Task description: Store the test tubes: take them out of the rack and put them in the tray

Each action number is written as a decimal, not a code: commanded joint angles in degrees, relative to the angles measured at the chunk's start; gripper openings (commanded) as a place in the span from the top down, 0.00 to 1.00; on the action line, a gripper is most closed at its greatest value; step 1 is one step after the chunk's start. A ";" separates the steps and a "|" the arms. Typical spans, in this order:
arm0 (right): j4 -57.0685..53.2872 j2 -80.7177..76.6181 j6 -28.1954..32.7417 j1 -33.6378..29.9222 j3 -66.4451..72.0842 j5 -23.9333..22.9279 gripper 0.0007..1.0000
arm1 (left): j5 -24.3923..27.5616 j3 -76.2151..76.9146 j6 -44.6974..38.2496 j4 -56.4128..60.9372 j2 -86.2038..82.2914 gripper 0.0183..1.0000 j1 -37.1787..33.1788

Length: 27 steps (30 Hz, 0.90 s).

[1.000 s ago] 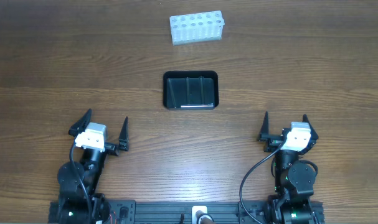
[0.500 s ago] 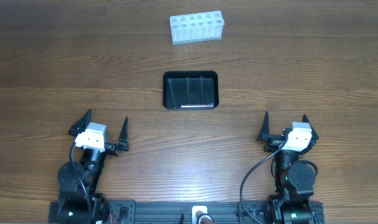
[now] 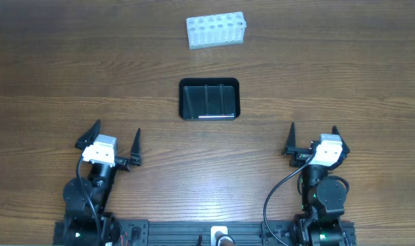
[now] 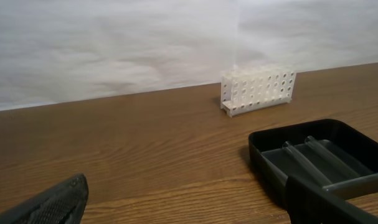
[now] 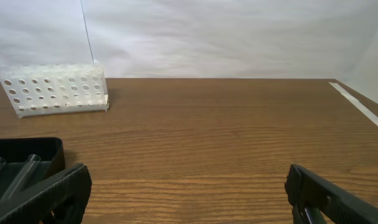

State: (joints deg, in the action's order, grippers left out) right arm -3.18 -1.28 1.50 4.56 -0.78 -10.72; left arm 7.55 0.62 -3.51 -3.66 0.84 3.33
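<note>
Your left gripper (image 3: 115, 134) and right gripper (image 3: 313, 132) each held their fingers spread apart, near their bases, gripping nothing. Farther out, the black tray (image 3: 182, 102) lay mid-bench (image 3: 344, 68) with clear test tubes (image 4: 313, 158) lying inside. Beyond it stood the white rack (image 3: 216, 31).

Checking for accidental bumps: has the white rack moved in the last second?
No. The rack sits at the same spot and angle beyond the black tray as before.
</note>
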 commanded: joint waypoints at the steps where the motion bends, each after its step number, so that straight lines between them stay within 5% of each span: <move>1: 0.00 0.52 -0.59 0.35 0.48 -1.14 0.01 | 0.76 -0.28 -0.74 -0.04 -0.46 0.00 -0.35; 27: 0.00 0.52 -0.59 0.35 0.48 -1.14 0.01 | 0.74 -0.28 -0.74 -0.04 -0.46 0.00 -0.35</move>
State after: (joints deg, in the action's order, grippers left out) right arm -3.18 -1.28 1.43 4.56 -0.78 -10.72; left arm 7.55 0.62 -3.51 -3.66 0.84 3.33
